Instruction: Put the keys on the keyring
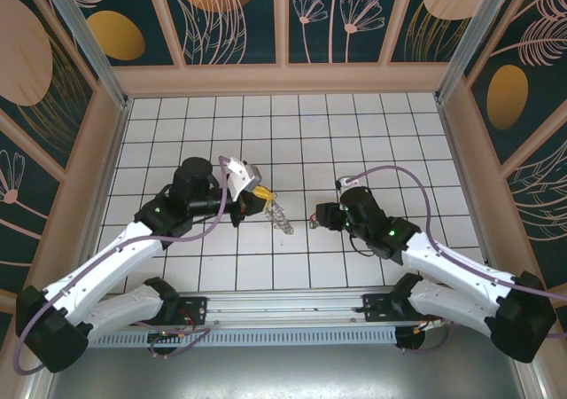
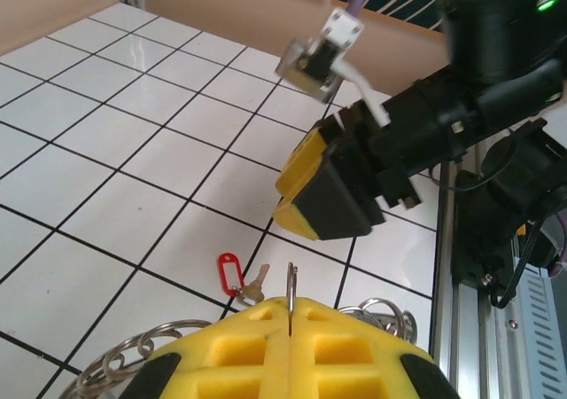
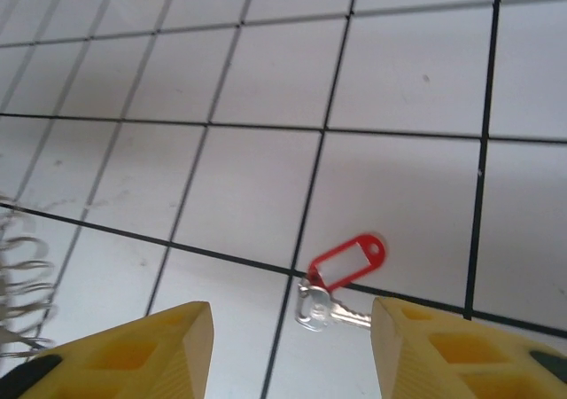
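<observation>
The keys (image 3: 346,263), a small red tag with a pale metal key on a little ring, lie flat on the white tiles. My right gripper (image 3: 292,332) hovers just over them, open, with the key's blade reaching toward its right finger (image 3: 443,350). My left gripper (image 2: 291,309) is shut on the keyring (image 2: 291,285), pinching one thin loop upright between its yellow pads. More grey loops of that ring hang out on both sides below the fingers. From above, the keyring (image 1: 280,215) dangles between the left gripper (image 1: 258,194) and the right gripper (image 1: 322,215), close to the keys (image 1: 313,223).
The floor is white tile with black lines, walled by beige panels (image 1: 283,80). A metal rail (image 1: 292,310) carrying both arm bases runs along the near edge. The right arm's black wrist (image 2: 443,124) sits close in front of the left gripper.
</observation>
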